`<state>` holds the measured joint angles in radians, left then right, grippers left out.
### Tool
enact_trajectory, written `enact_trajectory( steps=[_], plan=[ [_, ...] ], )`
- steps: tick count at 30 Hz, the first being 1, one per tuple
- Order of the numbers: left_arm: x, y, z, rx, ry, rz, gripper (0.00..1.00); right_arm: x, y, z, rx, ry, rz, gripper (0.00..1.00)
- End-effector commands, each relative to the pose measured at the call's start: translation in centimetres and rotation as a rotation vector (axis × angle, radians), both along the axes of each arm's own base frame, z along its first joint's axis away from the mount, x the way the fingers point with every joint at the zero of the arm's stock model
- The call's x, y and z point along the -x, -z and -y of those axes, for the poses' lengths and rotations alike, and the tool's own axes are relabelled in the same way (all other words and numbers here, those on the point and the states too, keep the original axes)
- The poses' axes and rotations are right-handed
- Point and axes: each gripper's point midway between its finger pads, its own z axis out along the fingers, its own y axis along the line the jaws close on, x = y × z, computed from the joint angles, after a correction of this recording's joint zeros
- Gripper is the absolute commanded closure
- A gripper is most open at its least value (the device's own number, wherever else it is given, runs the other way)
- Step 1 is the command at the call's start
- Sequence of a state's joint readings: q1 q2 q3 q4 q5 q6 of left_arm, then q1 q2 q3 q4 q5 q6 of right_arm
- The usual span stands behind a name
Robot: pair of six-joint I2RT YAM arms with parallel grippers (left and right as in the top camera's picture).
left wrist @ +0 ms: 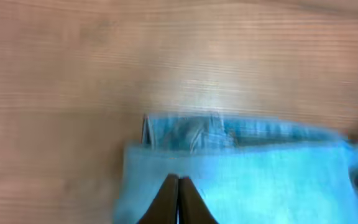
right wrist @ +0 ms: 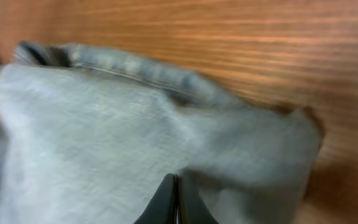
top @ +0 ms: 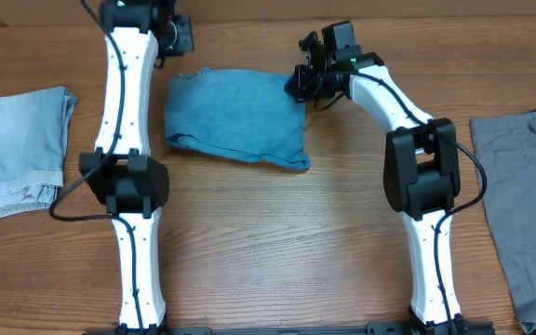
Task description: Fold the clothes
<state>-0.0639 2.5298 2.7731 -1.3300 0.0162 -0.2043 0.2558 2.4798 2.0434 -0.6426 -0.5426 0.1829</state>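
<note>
The light-blue denim jeans point(top: 235, 116) lie folded into a compact rectangle at the back middle of the table. My left gripper point(top: 180, 37) is shut and empty, raised just beyond the jeans' far left corner. In the left wrist view its tips point(left wrist: 179, 178) hang over the blue cloth point(left wrist: 260, 180). My right gripper point(top: 303, 82) sits at the jeans' far right corner. In the blurred right wrist view its jaws point(right wrist: 176, 177) are shut where the cloth point(right wrist: 104, 137) bunches into a crease.
A folded piece of paler denim point(top: 17, 140) lies at the left edge. Grey trousers point(top: 529, 186) lie spread at the right edge. Both arm bases stand at the front of the wooden table point(top: 277, 242).
</note>
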Motion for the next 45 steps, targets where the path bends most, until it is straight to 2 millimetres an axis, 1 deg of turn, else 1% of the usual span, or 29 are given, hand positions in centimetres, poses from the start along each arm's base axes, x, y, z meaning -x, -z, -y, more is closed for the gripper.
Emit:
enact_trajectory(
  steps=[1, 3, 4, 5, 7, 9, 12, 14, 16, 17, 20, 22, 25, 28, 30, 31, 33, 36, 37, 38, 40, 42, 44, 45],
  plan=[
    [4.5, 0.4, 0.6, 0.053, 0.008, -0.170, 0.96, 1.7, -8.5, -1.3, -0.085, -0.093, 0.072, 0.96],
    [6.6, 2.0, 0.5, 0.050, -0.003, -0.280, 0.96, 3.0, -8.0, -1.9, -0.118, -0.162, 0.051, 0.96],
    [7.4, 2.9, 0.6, 0.060, -0.010, -0.328, 0.96, 3.3, -7.9, -2.2, -0.128, -0.182, 0.051, 0.96],
    [8.4, 3.9, 1.5, 0.109, 0.008, -0.389, 0.96, 3.6, -7.7, -2.5, -0.126, -0.187, 0.044, 0.96],
    [9.7, 5.4, 2.7, 0.173, 0.046, -0.465, 0.96, 4.0, -7.3, -2.9, -0.125, -0.196, 0.036, 0.96],
    [10.9, 6.7, 3.3, 0.206, 0.073, -0.529, 0.96, 4.2, -6.8, -3.1, -0.124, -0.200, 0.030, 0.96],
    [13.1, 8.8, 3.7, 0.232, 0.091, -0.645, 0.95, 4.8, -5.1, -3.9, -0.118, -0.214, 0.000, 0.96],
    [14.2, 10.0, 3.6, 0.230, 0.099, -0.697, 0.92, 5.0, -4.2, -4.2, -0.108, -0.218, -0.011, 0.96],
    [14.7, 11.4, 3.3, 0.220, 0.096, -0.721, 0.89, 5.0, -3.6, -4.3, -0.092, -0.216, -0.017, 0.96],
    [14.9, 12.5, 2.9, 0.223, 0.088, -0.734, 0.89, 5.1, -3.2, -4.3, -0.084, -0.214, -0.019, 0.96],
    [15.2, 14.9, 1.9, 0.235, 0.063, -0.747, 0.89, 5.3, -2.4, -4.6, -0.079, -0.219, -0.030, 0.96],
    [15.6, 16.4, 0.7, 0.249, 0.032, -0.759, 0.91, 5.4, -1.6, -4.6, -0.075, -0.218, -0.044, 0.96],
    [15.9, 17.8, -1.3, 0.267, -0.013, -0.761, 0.96, 5.4, 0.1, -4.5, -0.063, -0.213, -0.069, 0.96],
    [15.1, 17.8, -2.7, 0.273, -0.007, -0.722, 0.96, 5.5, 1.2, -4.3, -0.049, -0.208, -0.084, 0.96],
    [14.7, 17.5, -3.2, 0.276, -0.017, -0.707, 0.96, 5.5, 1.4, -4.2, -0.041, -0.205, -0.090, 0.96],
    [14.4, 17.2, -3.3, 0.283, -0.020, -0.698, 0.96, 5.4, 1.9, -3.7, -0.009, -0.189, -0.093, 0.96],
    [13.9, 16.5, -3.0, 0.318, -0.016, -0.677, 0.96, 5.4, 2.5, -3.0, 0.039, -0.169, -0.103, 0.96],
    [12.7, 14.7, -1.6, 0.403, 0.001, -0.636, 0.96, 5.8, 2.9, -2.5, 0.069, -0.159, -0.126, 0.96],
    [12.1, 13.6, -1.0, 0.442, 0.011, -0.613, 0.96, 5.9, 2.4, -2.7, 0.052, -0.166, -0.129, 0.96],
    [11.5, 12.5, -0.6, 0.466, 0.014, -0.592, 0.96, 6.0, 1.4, -3.0, 0.012, -0.178, -0.132, 0.96],
    [10.7, 10.5, -0.5, 0.471, -0.006, -0.560, 0.96, 5.9, -1.2, -3.4, -0.056, -0.196, -0.116, 0.96],
    [9.5, 7.4, -0.3, 0.460, 0.016, -0.493, 0.96, 5.5, -4.6, -2.9, -0.066, -0.187, -0.077, 0.96],
    [8.9, 5.5, -0.5, 0.436, 0.026, -0.445, 0.96, 5.9, -7.0, -2.5, -0.067, -0.195, -0.048, 0.96],
    [8.7, 5.1, -0.6, 0.428, 0.026, -0.430, 0.96, 6.2, -7.7, -2.4, -0.063, -0.206, -0.037, 0.96]
  ],
)
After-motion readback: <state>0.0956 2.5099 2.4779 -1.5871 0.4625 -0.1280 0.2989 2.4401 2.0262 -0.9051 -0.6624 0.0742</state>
